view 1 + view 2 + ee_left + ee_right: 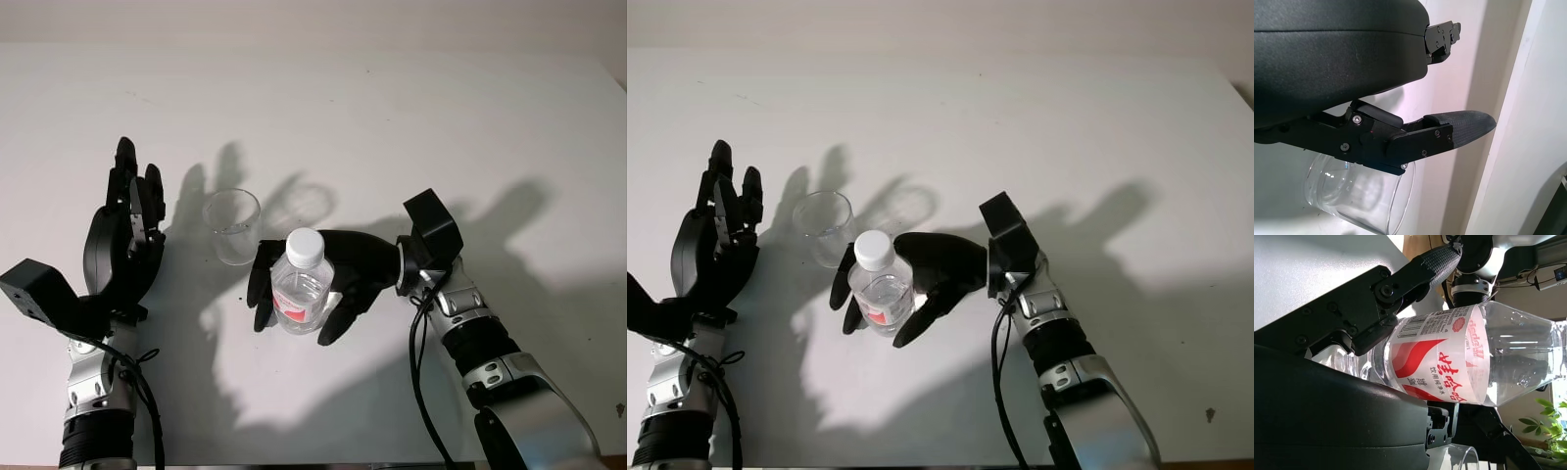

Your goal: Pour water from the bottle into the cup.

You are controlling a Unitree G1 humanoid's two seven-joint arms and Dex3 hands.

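one step looks nearly done: our right hand (313, 284) is still closing around the clear plastic water bottle with white cap (301, 282), still capped, beside the empty clear cup (233, 226) on the white table (392, 117). our left hand (122, 230) is open near the cup; pouring remains.

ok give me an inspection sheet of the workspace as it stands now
surface: white table, bare apart from the job's things, with strong shadows of the hands.
job's things: clear cup, upright, looks empty; water bottle with white cap on and red label, partly filled, just nearer the robot than the cup.
clutter: nothing seen.
hands: right hand partly open round the water bottle, fingers still closing on its body; left hand open, beside the cup, not touching it.
cables: black cables run along both forearms, close to the arms, clear of the cup and bottle.
surroundings: plain wall behind the table; the right wrist view shows a green plant and office gear beyond.
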